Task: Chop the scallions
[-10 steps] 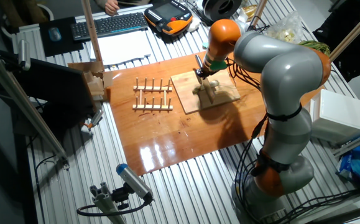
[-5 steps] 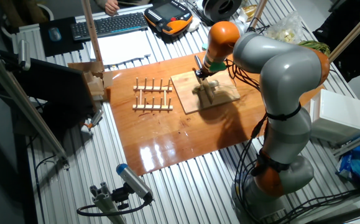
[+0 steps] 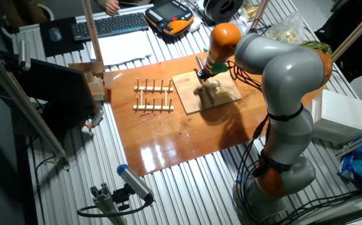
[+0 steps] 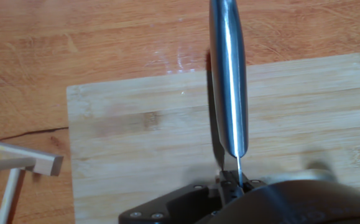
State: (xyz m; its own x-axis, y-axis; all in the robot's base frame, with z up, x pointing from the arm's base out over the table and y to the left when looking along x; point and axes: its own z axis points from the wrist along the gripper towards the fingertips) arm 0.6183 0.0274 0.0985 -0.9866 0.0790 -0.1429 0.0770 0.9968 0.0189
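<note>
1. Scallions cannot be made out in either view; any pale stalk piece on the cutting board (image 4: 136,124) would lie under the blade or the arm's shadow.
2. At the near edge of the worktop (image 3: 187,187), a surface of ribbed aluminium profiles, lies a grey cylinder with a blue tip (image 3: 134,181). The arm's grey-and-orange base (image 3: 281,175) stands by the near right corner.
3. A glossy, reddish-brown wooden panel (image 3: 168,134) covers the worktop's middle, with lamp glare on its near part and a dark crack in its grain in the hand view.
4. The cutting board, pale matt bamboo and rectangular, sits on the far right part of that panel.
5. The knife's polished steel handle stands over the board's far edge. It runs out of a black screwed mount at the pincer (image 4: 232,185). The fingers are shut on the knife.
6. Left of the board lies a rack of thin light dowels (image 3: 154,95). A stack of wooden blocks (image 3: 96,84) sits at the panel's left corner.
7. Along the far edge are a black keyboard (image 3: 109,25), a mouse (image 3: 55,33) and an orange-and-black handset (image 3: 168,15). Green leafy stalks (image 3: 315,45) lie at the far right, and a white box (image 3: 343,112) sits nearer on that side.
</note>
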